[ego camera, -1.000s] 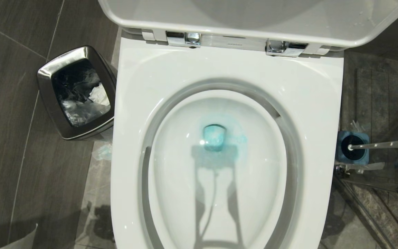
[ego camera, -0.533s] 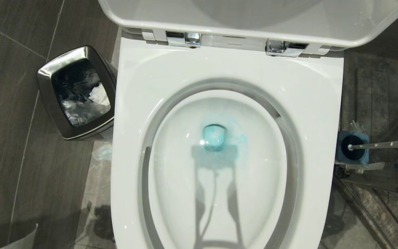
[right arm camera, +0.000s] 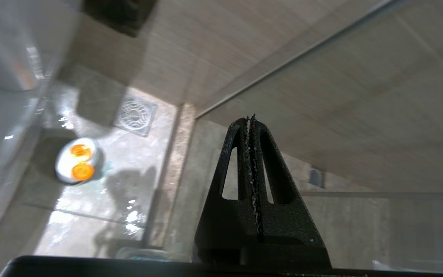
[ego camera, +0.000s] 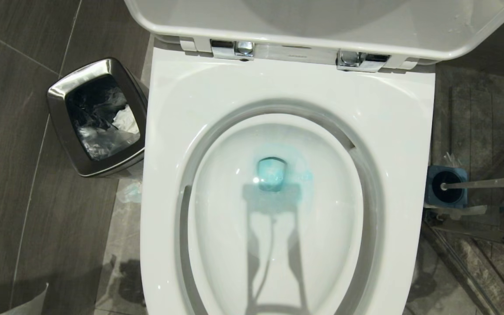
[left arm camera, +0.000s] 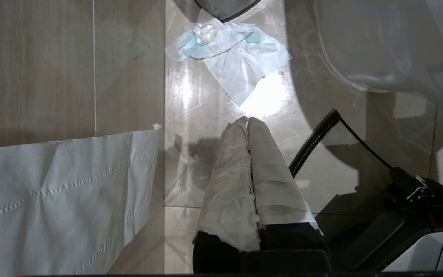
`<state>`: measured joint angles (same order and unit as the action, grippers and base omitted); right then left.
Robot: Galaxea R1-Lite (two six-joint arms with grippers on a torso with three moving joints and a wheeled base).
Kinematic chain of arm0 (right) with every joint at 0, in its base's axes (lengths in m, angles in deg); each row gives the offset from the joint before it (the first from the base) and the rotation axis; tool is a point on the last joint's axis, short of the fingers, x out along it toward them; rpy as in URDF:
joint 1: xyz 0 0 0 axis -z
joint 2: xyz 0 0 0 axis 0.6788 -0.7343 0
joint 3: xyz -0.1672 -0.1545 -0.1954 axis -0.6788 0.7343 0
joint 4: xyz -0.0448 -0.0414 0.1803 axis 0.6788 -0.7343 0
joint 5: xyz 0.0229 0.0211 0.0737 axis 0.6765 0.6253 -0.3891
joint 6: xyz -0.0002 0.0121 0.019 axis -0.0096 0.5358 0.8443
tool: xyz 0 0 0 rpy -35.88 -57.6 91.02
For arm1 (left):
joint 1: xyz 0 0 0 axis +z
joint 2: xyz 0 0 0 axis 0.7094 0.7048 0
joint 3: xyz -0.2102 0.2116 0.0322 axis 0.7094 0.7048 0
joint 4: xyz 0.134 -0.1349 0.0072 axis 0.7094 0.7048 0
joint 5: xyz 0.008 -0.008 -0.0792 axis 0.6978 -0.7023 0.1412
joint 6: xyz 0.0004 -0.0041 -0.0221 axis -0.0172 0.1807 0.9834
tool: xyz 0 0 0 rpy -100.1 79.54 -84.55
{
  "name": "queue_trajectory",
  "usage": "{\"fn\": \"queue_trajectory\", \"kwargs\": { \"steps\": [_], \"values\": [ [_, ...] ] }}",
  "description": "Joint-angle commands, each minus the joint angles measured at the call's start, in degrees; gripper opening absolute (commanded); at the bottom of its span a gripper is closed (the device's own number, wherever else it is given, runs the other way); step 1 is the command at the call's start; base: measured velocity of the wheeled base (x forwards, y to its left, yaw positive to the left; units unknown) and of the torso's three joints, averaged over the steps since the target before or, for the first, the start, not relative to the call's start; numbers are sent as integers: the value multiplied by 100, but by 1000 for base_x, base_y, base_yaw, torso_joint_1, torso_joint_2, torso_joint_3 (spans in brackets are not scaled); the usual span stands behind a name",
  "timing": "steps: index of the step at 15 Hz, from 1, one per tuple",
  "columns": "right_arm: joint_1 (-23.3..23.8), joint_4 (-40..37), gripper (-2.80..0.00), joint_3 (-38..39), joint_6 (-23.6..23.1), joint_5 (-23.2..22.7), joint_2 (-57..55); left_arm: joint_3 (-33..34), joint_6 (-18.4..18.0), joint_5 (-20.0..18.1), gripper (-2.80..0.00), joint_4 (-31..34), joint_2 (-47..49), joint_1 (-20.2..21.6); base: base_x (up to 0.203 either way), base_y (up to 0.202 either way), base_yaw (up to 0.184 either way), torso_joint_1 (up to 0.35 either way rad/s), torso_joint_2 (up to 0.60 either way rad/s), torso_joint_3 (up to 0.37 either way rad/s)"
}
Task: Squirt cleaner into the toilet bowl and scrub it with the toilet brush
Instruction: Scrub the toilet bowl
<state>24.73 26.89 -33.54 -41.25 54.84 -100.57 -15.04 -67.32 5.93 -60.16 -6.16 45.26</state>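
Observation:
The white toilet bowl [ego camera: 287, 83] fills the head view, its lid raised at the back. Teal-blue cleaner [ego camera: 272, 174] tints the water at the bottom of the basin. The toilet brush [ego camera: 488, 182] stands in its blue holder [ego camera: 431, 192] on the floor to the right of the bowl, its slim handle leaning off to the right. Neither gripper shows in the head view. My left gripper [left arm camera: 247, 119] hangs shut and empty over the floor beside the toilet's base [left arm camera: 390, 46], its fingers wrapped in white tape. My right gripper [right arm camera: 250, 117] is shut and empty, pointing toward a glass partition.
A steel waste bin [ego camera: 66, 87] with a liner stands left of the bowl. A crumpled tissue [left arm camera: 229, 54] lies on the floor and a paper sheet [left arm camera: 52, 204] hangs above it. The right wrist view holds a floor drain [right arm camera: 135, 115] and a white object with orange spots [right arm camera: 77, 160].

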Motion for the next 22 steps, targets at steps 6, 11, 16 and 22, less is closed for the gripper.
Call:
{"fn": "queue_trajectory", "kwargs": {
  "steps": [6,11,16,22],
  "values": [
    [1245,-1808,-280,319,1194,-2351,1018,9,-3,-2,-280,1,1,1,0,0,0,0,0,0],
    [1314,-2226,-280,1746,1570,-2624,2344,6,-3,-2,-280,0,0,1,0,0,0,0,0,0],
    [1713,-2236,-280,3128,1573,-2571,3665,9,-3,-2,-280,0,0,1,0,0,0,0,0,0],
    [1788,-2231,-280,4380,1664,-2559,4744,6,-3,-2,-280,7,0,1,0,0,0,0,0,0]
  ]
}}
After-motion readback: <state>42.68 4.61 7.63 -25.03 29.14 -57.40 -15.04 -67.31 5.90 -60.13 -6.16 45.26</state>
